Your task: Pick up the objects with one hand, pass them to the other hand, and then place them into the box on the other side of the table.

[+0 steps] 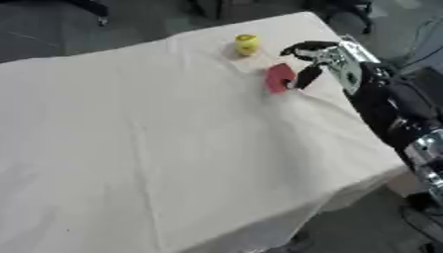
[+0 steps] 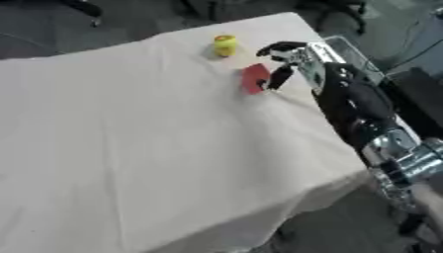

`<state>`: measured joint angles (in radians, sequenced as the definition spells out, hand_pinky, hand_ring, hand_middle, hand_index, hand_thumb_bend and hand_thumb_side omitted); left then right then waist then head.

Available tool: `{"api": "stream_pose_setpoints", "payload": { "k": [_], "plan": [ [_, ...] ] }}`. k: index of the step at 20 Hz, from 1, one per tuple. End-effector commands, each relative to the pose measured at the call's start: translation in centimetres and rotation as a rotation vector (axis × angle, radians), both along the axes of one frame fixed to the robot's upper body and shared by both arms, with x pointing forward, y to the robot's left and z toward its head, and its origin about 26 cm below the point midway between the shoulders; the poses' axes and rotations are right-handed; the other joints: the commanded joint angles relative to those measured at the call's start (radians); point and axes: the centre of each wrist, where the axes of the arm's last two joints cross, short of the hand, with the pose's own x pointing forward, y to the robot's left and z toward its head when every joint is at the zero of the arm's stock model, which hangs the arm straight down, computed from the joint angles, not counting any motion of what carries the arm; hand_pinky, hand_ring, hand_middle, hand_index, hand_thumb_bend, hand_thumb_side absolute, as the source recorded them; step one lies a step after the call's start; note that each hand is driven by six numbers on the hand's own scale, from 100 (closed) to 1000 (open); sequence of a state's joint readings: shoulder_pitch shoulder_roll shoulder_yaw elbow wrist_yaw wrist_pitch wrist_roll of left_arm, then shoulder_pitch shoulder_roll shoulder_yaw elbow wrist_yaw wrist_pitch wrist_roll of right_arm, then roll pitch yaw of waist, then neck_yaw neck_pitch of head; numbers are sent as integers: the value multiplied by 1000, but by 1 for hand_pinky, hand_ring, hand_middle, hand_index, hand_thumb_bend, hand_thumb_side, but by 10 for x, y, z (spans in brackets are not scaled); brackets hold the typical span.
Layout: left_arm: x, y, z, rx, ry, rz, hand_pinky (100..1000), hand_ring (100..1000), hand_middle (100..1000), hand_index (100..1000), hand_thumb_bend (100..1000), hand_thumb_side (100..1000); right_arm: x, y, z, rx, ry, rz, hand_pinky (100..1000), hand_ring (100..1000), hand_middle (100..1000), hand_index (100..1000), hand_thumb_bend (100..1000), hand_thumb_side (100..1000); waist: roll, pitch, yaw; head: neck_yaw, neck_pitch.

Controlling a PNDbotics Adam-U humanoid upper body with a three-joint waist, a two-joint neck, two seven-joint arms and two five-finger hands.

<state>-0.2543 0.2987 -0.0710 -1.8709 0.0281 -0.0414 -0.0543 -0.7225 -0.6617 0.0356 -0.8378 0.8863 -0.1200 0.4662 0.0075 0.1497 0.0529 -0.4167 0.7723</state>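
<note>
A small yellow object (image 1: 247, 44) stands on the cream cloth near the table's far right corner. In front of it and slightly to the right, a red block sits on the cloth. My right hand (image 1: 325, 58) comes in from the right, just beside the red object. Its thumb (image 1: 305, 77) lies against the red object's right side, while its fingers (image 1: 298, 48) arch above the object with a gap. The left hand shows in no view.
The cream cloth (image 1: 155, 138) covers the whole table and is wrinkled near the red object. Something with a clear rim (image 2: 348, 48) sits at the table's right edge behind my hand. Dark floor and chair legs lie beyond the far edge.
</note>
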Motion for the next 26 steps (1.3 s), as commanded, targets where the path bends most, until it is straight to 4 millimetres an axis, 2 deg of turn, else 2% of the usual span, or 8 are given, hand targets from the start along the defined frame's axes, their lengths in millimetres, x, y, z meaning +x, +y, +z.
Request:
{"api": "stream_pose_setpoints", "payload": {
  "k": [1, 3, 6, 7, 9, 12, 18, 26],
  "plan": [
    [-1, 0, 8, 1, -27, -12, 731, 1000, 833, 793, 497, 638, 2, -5, 12, -15, -30, -4, 916, 947, 915, 983, 164, 250, 0, -10, 2, -4, -2],
    [-1, -1, 8, 0, -27, -12, 731, 1000, 833, 793, 496, 639, 2, -2, 12, -16, -39, 12, 908, 930, 883, 936, 138, 204, -1, -11, 2, -5, -2],
    [-1, -1, 7, -1, -23, -13, 731, 1000, 833, 793, 495, 641, 2, 2, 16, -15, -89, 35, 890, 905, 845, 803, 100, 118, -2, -13, 3, -6, -2],
    [-1, -1, 6, -1, -22, -13, 731, 1000, 833, 793, 495, 640, 2, 4, 18, -16, -115, 41, 879, 889, 826, 729, 100, 100, -2, -13, 3, -5, -2],
    [-1, 0, 6, -1, -19, -10, 731, 1000, 833, 793, 494, 641, 1, 9, 24, -10, -197, 65, 866, 871, 803, 669, 100, 100, -2, -15, 2, 5, -2],
    [0, 1, 4, -6, -12, -3, 731, 1000, 833, 793, 493, 643, -1, 26, 38, 5, -363, 134, 853, 855, 784, 626, 100, 100, -3, -16, 0, 39, -2],
    [3, 5, -4, -20, 28, 5, 730, 1000, 835, 792, 491, 652, -21, 93, 79, 0, -705, 417, 845, 833, 763, 589, 123, 100, -3, -18, -2, 117, -2],
    [15, 8, -17, -3, 122, 6, 729, 1000, 842, 791, 481, 678, -65, 191, 112, 120, -959, 806, 838, 819, 765, 599, 175, 100, 1, -18, 6, 238, -2]
  ]
}}
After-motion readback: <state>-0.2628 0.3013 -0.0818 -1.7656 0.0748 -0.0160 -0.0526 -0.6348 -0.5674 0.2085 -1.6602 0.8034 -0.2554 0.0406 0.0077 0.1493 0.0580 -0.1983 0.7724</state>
